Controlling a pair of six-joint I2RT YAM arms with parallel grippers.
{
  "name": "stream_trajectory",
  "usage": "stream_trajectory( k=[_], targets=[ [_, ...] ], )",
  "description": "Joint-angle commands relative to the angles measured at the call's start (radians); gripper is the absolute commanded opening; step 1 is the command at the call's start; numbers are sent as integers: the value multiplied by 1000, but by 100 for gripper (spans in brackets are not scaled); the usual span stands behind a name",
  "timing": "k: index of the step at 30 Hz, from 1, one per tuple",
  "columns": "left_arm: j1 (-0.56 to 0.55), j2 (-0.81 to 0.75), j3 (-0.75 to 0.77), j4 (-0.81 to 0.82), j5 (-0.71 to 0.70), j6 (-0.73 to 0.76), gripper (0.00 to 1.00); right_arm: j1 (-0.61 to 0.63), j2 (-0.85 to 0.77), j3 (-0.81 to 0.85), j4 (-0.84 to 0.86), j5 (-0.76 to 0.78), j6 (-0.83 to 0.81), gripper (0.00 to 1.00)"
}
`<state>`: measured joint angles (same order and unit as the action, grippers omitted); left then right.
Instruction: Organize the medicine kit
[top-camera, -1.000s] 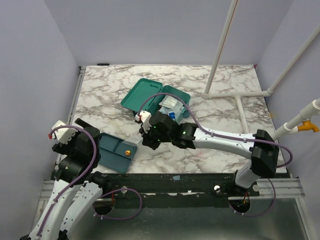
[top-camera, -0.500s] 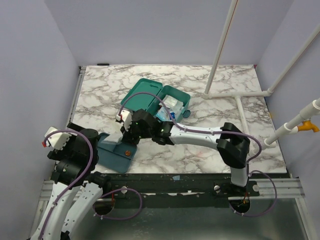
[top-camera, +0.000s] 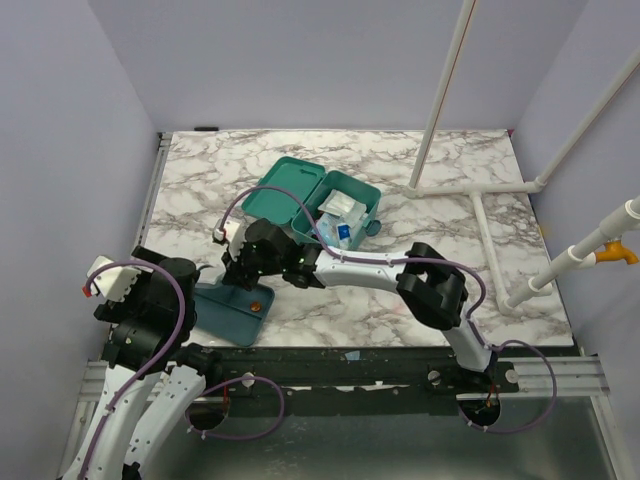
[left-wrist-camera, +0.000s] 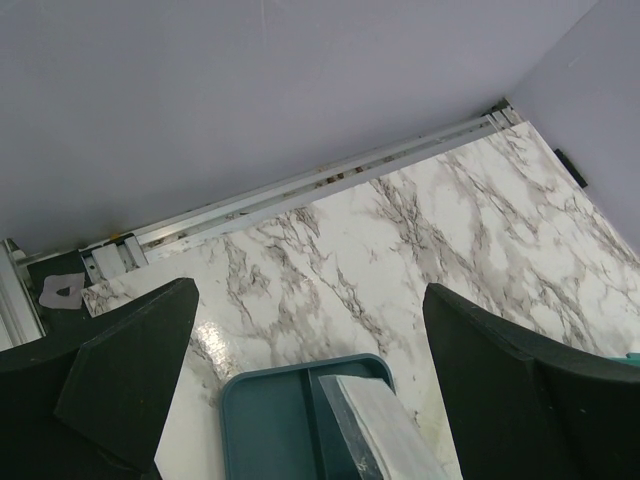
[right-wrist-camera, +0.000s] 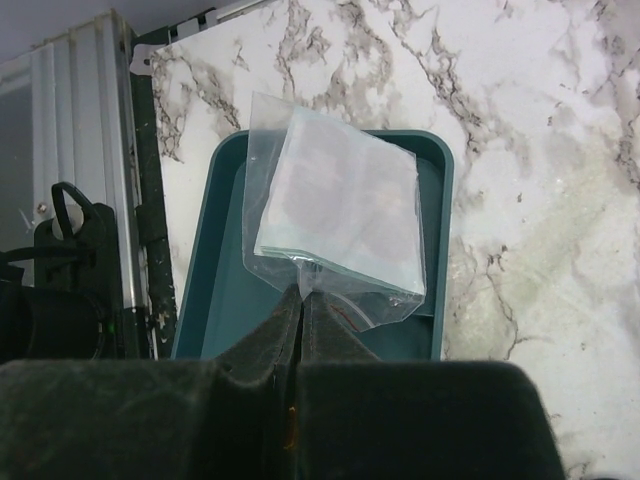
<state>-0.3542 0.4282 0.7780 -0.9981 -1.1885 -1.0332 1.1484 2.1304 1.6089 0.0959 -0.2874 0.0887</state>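
The medicine kit (top-camera: 362, 196), a teal-green box, lies open mid-table with its lid (top-camera: 285, 190) flipped to the left and white and blue packets inside. My right gripper (right-wrist-camera: 302, 295) reaches far left and is shut on the corner of a clear plastic bag (right-wrist-camera: 335, 215) holding a white pad. The bag hangs over the dark teal compartment tray (right-wrist-camera: 215, 290). In the top view the right gripper (top-camera: 238, 272) is above the tray's far end. My left gripper (left-wrist-camera: 310, 350) is open and empty high up to the left of the tray (left-wrist-camera: 270, 430), with the bag (left-wrist-camera: 385, 430) between its fingers' line of sight.
A small orange item (top-camera: 256, 305) lies on the tray's near right corner. White pipes (top-camera: 470, 185) run along the table's right side. The metal rail (left-wrist-camera: 300, 185) and wall bound the left edge, close to the tray.
My right arm has swung left from the kit to above the tray, carrying the bag. My left arm has drawn back a little toward the near left corner.
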Motion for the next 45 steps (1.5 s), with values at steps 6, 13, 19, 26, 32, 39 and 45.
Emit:
stream_trajectory(
  k=[6,13,19,26,32,39,45],
  targets=[
    [8,-3,10,15,-7,30,99,23,76,20,36,-6,24,1],
    [8,-7,6,26,4,42,98,27,85,-32,80,64,36,1],
    [8,-10,4,30,9,48,99,33,115,-30,76,160,56,1],
    [8,-13,1,39,18,57,98,39,118,-32,27,162,37,1],
    [8,-18,-2,51,28,71,99,42,72,-64,-5,115,24,30],
    [8,-17,-5,59,35,79,98,45,-10,-102,-27,100,17,45],
    [8,-17,-6,68,44,88,98,45,-87,-146,-20,155,35,48]
  ],
)
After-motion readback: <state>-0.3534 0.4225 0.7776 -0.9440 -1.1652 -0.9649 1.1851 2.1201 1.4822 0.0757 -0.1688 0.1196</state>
